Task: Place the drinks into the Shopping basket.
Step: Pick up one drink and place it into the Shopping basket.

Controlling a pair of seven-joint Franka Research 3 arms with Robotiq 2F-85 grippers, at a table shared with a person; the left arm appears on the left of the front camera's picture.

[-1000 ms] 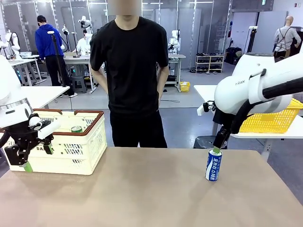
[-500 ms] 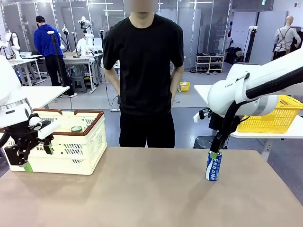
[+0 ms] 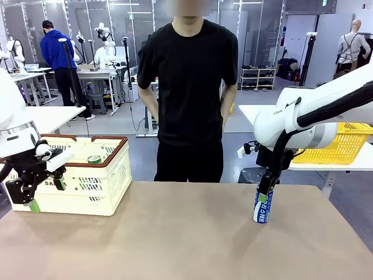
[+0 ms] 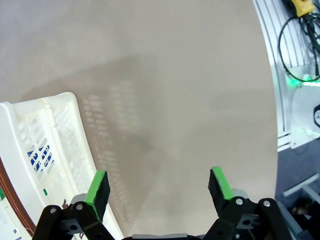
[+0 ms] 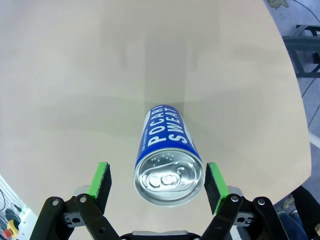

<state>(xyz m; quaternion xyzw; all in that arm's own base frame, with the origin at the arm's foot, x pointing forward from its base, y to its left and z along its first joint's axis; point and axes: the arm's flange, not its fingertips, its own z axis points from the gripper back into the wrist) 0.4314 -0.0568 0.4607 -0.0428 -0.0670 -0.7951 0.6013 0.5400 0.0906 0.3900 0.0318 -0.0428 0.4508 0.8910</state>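
A blue-and-white can stands upright on the desk, well to the right of the Shopping basket, with the right pincer lowered over its top, jaws apart on either side and not yet touching, apparently poised for a grip. The right wrist view looks down on the can's lid between the green pads; the front view adds a green can already inside the basket. Just in front of the basket hangs the left pincer, wide apart and empty.
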